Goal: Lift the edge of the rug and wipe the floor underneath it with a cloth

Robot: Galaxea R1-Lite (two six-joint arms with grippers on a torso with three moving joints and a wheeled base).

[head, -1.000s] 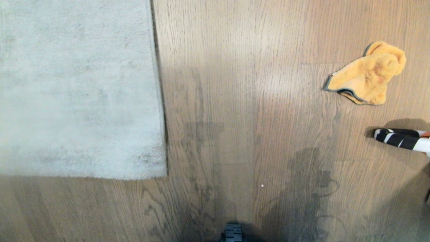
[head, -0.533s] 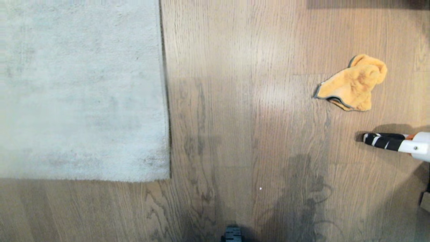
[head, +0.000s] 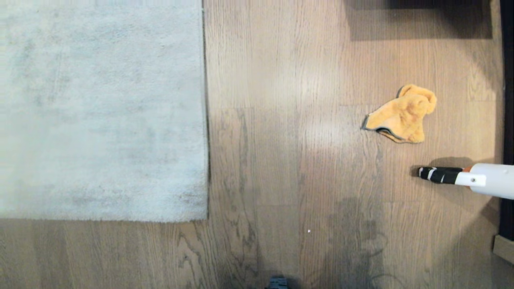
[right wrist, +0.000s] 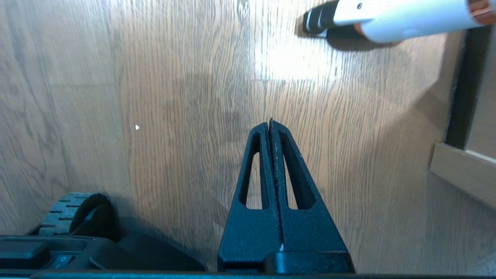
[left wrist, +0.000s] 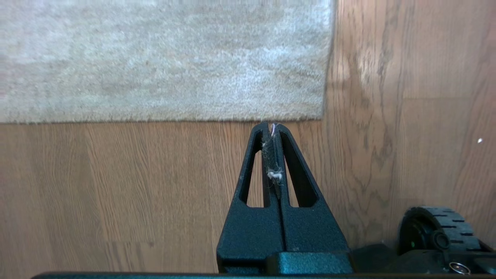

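On the floor (bare planks), the cloth lies crumpled.

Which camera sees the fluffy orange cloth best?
The head view: the whole cloth lies crumpled on the floor, far right of the rug edge. Neither wrist view shows it; the left sees rug and floor, the right mostly floor and the white tube.

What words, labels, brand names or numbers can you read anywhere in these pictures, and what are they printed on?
None can be read.
The orange cloth, the rug and the wooden floor carry no print.
The white tube with a black striped tip shows stripes only, no letters.
The left gripper and right gripper show no markings.
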